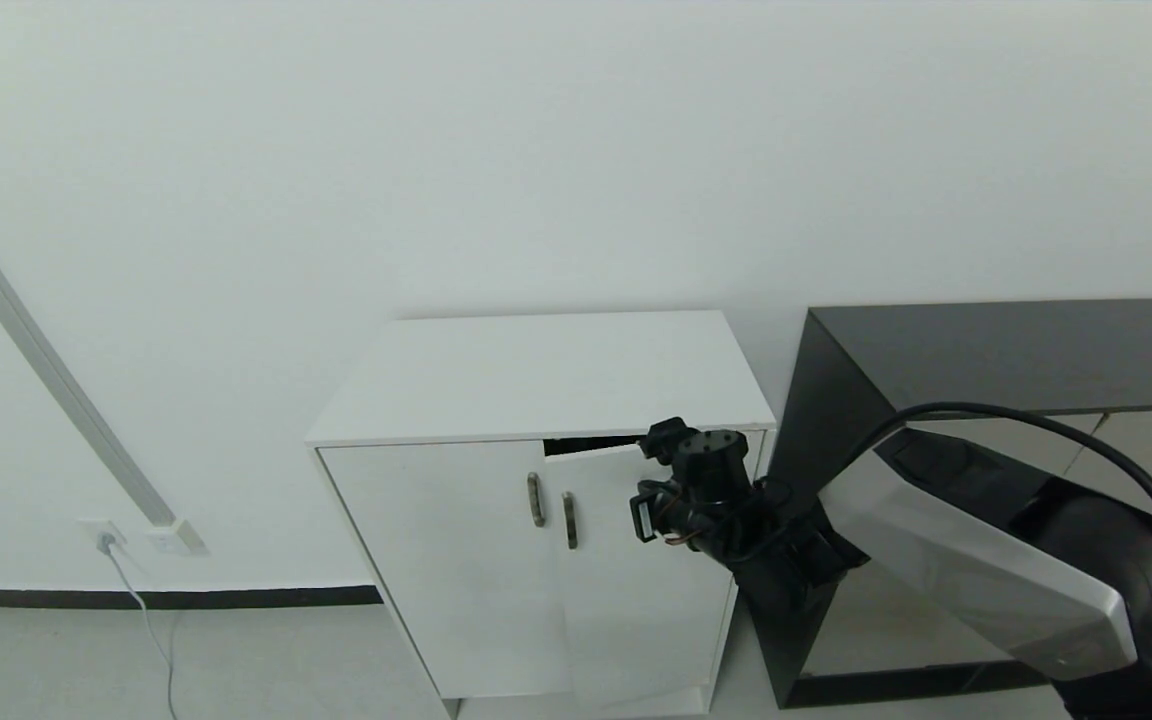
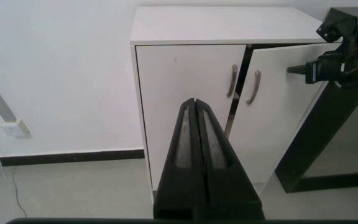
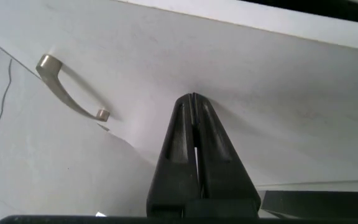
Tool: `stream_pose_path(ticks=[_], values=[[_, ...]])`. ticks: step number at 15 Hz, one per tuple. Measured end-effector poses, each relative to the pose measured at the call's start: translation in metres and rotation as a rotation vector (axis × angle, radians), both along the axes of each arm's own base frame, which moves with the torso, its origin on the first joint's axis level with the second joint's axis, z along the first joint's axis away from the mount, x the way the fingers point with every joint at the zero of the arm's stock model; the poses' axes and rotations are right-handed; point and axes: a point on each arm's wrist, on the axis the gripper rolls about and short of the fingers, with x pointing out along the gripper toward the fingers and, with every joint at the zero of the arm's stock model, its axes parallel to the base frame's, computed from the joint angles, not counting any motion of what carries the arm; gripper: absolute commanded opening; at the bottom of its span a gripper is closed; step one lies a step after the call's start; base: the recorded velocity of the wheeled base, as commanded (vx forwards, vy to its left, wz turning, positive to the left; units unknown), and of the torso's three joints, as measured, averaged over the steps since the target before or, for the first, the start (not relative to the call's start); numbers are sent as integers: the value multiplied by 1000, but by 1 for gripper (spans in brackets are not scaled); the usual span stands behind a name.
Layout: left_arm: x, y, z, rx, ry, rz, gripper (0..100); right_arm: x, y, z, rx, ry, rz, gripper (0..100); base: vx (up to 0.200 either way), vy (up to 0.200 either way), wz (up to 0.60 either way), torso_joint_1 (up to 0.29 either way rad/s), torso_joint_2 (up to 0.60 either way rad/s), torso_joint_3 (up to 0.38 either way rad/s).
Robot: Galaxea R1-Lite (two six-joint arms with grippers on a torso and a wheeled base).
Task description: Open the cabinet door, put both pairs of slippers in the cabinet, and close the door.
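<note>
1. The jaws of the right gripper (image 3: 193,98) are pressed together, with the tips up against the white face of the right-hand cabinet door (image 1: 636,620), to the side of its handle (image 1: 569,520).
2. The jaws of the left gripper (image 2: 194,102) are also together and hold nothing. It hangs well back from the cabinet (image 1: 536,375), pointing at its front.
3. The room has a plain pale wall (image 1: 536,150) and a light floor (image 1: 236,660), with a dark skirting strip (image 1: 156,597) where they meet. A grey conduit (image 1: 36,360) slants down the wall to a socket (image 1: 101,533), and a cable (image 1: 146,620) trails from the socket to the floor.
4. The white cabinet stands against the wall, and its top is bare.
5. The left-hand door (image 1: 436,560) sits flush. The right-hand door is slightly ajar, leaving a thin dark gap (image 1: 586,445) along its top edge. What lies inside cannot be told.
6. A dark, glossy-fronted unit (image 1: 986,350) stands just beside the cabinet on the robot's right.
</note>
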Motion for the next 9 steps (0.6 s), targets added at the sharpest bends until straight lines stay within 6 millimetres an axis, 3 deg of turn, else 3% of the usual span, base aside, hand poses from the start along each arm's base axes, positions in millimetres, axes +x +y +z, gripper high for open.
stream_pose_path(ticks=[9], values=[[0, 0, 0, 0, 0, 1, 0, 16, 8, -1, 15, -18, -7, 0, 0, 0, 0, 0, 0, 0]])
